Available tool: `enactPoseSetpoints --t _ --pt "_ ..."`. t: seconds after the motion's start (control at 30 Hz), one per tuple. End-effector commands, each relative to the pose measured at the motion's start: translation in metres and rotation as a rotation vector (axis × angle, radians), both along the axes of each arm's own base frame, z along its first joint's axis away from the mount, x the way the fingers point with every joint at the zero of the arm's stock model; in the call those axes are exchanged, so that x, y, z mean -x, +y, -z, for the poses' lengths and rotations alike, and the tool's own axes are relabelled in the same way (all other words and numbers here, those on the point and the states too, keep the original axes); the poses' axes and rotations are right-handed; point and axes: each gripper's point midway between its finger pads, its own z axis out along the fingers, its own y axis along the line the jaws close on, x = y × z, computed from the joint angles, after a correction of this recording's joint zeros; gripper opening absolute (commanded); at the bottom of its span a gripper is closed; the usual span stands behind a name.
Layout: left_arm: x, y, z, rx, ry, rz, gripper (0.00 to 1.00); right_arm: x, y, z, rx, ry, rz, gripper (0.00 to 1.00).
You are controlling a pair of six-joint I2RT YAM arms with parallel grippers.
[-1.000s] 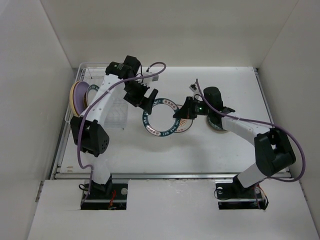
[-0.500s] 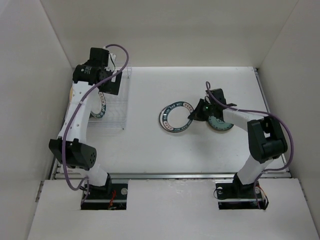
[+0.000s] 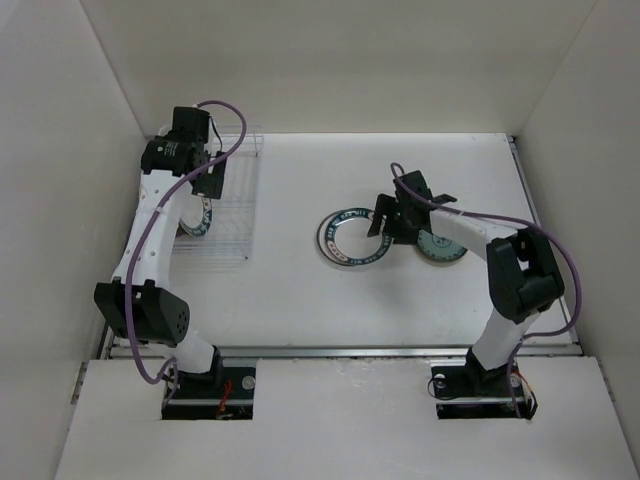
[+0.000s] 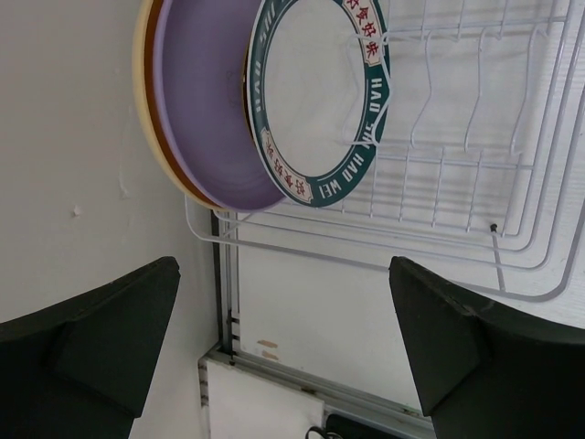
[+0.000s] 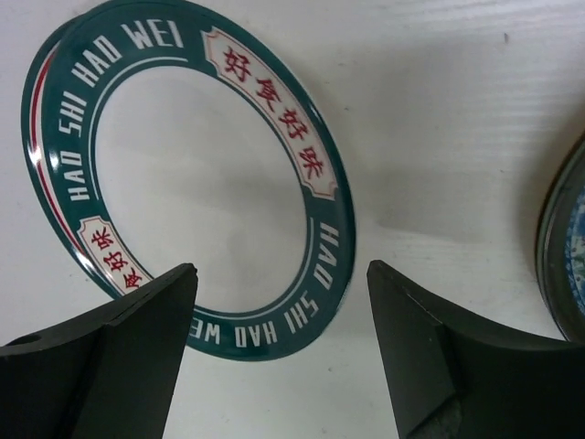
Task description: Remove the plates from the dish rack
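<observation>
Bench [image 3: 300, 290] is white; everything sits on it. Dish rack [image 3: 232, 215] is placed at the far-left of the bench, with most wire slots unfilled.

Several plates are stood on edge at the rack's left end. The tan plate [image 4: 196, 110] is outermost, with a purple plate between it and the rack-side rimmed plate [image 4: 320, 91].

Several plates are laid flat mid-bench. The bench-side rimmed plate [image 3: 350, 238] has a white centre and a teal lettered rim. The teal plate [image 3: 440, 247] is just to its right, with only an edge seen in the right wrist view.

Left claw [image 4: 281, 263] is spread wide with nothing gripped. It is held short of the racked plates.

Right claw [image 5: 281, 266] is also spread wide and empty. It is positioned over the near rim of the bench-side rimmed plate; contact cannot be told.
</observation>
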Motion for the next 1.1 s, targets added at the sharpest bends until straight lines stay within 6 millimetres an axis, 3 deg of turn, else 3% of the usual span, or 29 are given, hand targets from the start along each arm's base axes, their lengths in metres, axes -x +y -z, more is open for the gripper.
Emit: enactPoseSetpoints --t 0.0,0.17,0.4,0.57,0.67,0.7,0.77,0.97,1.07 --pt "0.002 0.011 -0.003 -0.030 -0.005 -0.025 0.99 -0.013 0.000 -0.003 0.105 -0.032 -0.011 0.81" --pt "0.003 0.018 -0.004 -0.030 -0.006 -0.045 0.99 -0.015 0.018 0.013 0.190 -0.018 -0.060 0.69" --pt "0.010 0.020 -0.001 0.000 -0.002 -0.035 0.99 -0.012 0.018 0.018 0.296 -0.016 -0.077 0.67" --pt "0.005 0.015 0.014 0.027 0.059 0.021 0.99 -0.015 0.015 -0.012 0.282 -0.087 -0.054 0.69" --pt "-0.008 0.024 0.019 0.045 0.056 -0.018 0.86 -0.014 0.015 -0.038 0.257 -0.133 -0.047 0.73" --pt "-0.008 0.028 0.019 0.051 0.061 -0.039 0.74 -0.015 0.013 -0.044 0.256 -0.150 -0.039 0.73" --pt "-0.017 0.036 0.023 0.093 0.069 -0.064 0.66 -0.012 0.014 -0.063 0.252 -0.191 -0.050 0.73" --pt "-0.032 0.037 0.035 0.172 0.101 -0.055 0.58 -0.008 0.011 -0.100 0.215 -0.287 -0.067 0.73" --pt "-0.034 0.034 0.038 0.192 0.098 -0.052 0.55 -0.004 0.010 -0.104 0.218 -0.299 -0.090 0.75"
